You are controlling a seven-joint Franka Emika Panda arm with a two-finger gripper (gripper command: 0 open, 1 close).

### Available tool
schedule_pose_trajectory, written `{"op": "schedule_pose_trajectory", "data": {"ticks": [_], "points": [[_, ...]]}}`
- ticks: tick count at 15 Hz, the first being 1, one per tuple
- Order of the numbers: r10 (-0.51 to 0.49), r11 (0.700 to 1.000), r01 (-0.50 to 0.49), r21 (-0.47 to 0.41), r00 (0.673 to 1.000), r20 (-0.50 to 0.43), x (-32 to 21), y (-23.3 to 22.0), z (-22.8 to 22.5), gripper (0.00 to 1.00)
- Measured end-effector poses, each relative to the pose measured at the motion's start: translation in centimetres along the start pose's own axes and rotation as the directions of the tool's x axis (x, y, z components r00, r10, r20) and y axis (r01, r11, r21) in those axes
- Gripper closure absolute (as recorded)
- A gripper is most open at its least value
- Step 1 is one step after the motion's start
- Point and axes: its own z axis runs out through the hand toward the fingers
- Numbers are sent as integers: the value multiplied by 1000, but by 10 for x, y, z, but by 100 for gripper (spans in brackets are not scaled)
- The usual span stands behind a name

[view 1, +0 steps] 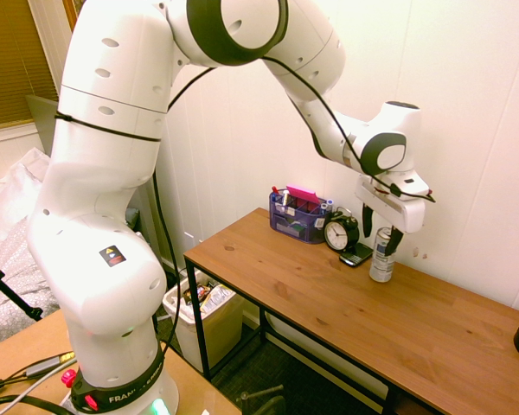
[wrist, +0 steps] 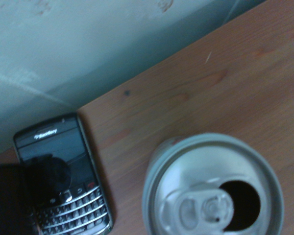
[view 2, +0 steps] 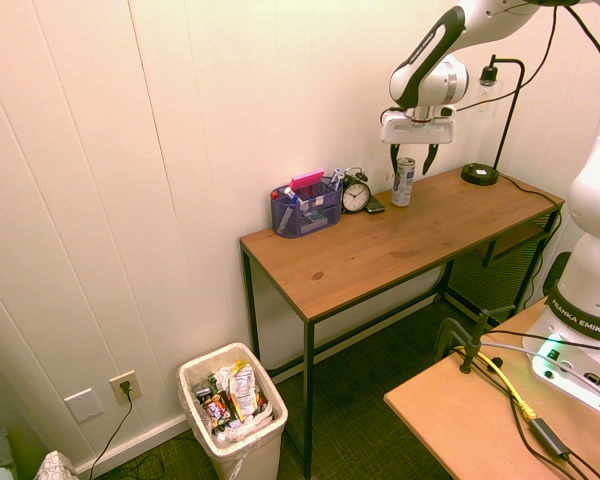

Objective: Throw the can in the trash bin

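Observation:
The slim silver can (view 1: 381, 257) (view 2: 404, 183) stands upright on the wooden table (view 1: 329, 303) near the wall, just right of a black alarm clock. My gripper (view 1: 381, 232) (view 2: 412, 160) hangs directly over it, open, with a dark finger on either side of the can's top and not closed on it. The wrist view looks down on the can's opened lid (wrist: 213, 188). The cream-white trash bin (view 1: 233, 322) (view 2: 195, 367), lined and full of paper rubbish, sits on the floor beyond the table's far end, away from the can.
A black alarm clock (view 1: 341, 232) (view 2: 356, 194) and a Blackberry phone (view 1: 356, 255) (wrist: 63, 176) lie beside the can. A blue pen organizer (view 1: 298, 216) (view 2: 305, 208) stands further along the wall. A black lamp base (view 2: 478, 174) sits at the table's other end.

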Motion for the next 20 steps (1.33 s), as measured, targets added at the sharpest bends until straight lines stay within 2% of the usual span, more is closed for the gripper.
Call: {"op": "schedule_pose_trajectory", "data": {"ticks": [6, 20], "points": [[-12, 999, 14, 52, 999, -39, -1, -10, 5, 100], [-23, 998, 26, 63, 999, -45, -4, -18, -4, 100]]}}
